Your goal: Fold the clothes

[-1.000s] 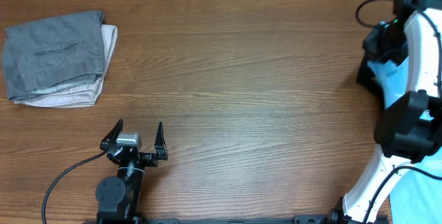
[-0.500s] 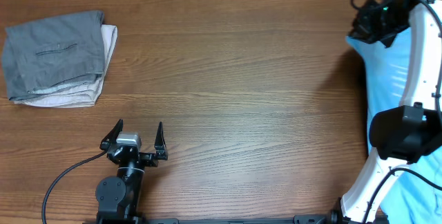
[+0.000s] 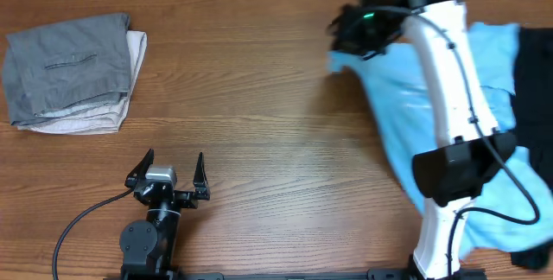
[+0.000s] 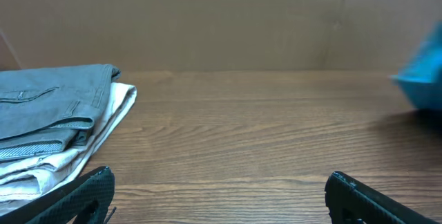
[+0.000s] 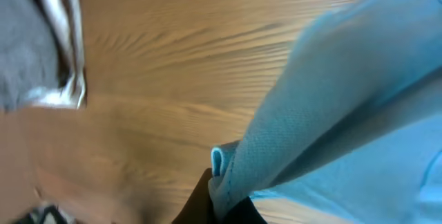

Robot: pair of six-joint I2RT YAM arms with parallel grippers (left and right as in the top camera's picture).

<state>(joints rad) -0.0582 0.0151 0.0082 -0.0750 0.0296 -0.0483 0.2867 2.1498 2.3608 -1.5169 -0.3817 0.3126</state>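
Two grippers: right gripper (image 3: pixel 367 29) pinched tight on shirt (image 3: pixel 389 116) edge at far right of table (image 3: pixel 276 98), cloth draped toward near right; left gripper (image 3: pixel 173 161) wide, empty, near left. Step, likely: bringing shirt to centre. Next: lay flat, spread.

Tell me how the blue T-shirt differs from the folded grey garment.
The T-shirt is light blue, the folded garment grey. The T-shirt is spread loose, one edge pinched in the right hand; the folded garment lies neat and untouched atop a cream piece. The T-shirt is on the right, the folded garment far left. Both are cloth over one wooden table.
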